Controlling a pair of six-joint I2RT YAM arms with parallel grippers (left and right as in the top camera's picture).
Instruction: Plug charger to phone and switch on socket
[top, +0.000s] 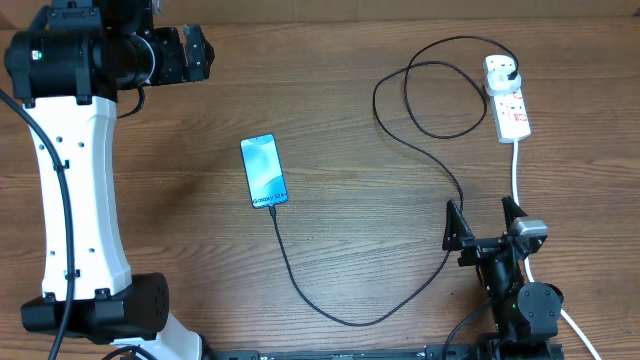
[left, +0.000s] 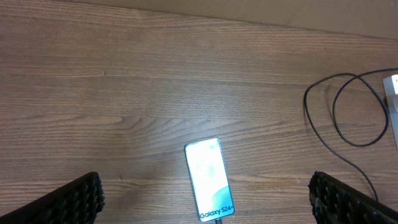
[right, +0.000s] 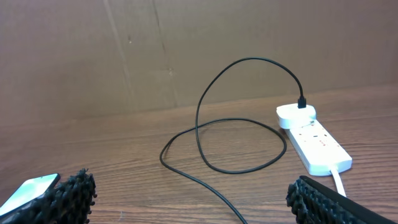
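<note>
The phone (top: 264, 171) lies flat mid-table with its blue-teal screen lit; it also shows in the left wrist view (left: 209, 179) and at the left edge of the right wrist view (right: 28, 191). The charger cable (top: 345, 318) runs from the phone's near end, curves right and loops up to the black plug (top: 509, 69) in the white socket strip (top: 510, 103), also seen in the right wrist view (right: 313, 139). Its tip sits at the phone's port (left: 219, 220). My left gripper (top: 190, 52) is open, high at the back left. My right gripper (top: 485, 222) is open near the front right.
The thick white cord (top: 517, 175) runs from the strip toward the front right past my right arm. A brown cardboard wall (right: 155, 50) stands behind the table. The cable loop (right: 224, 146) lies left of the strip.
</note>
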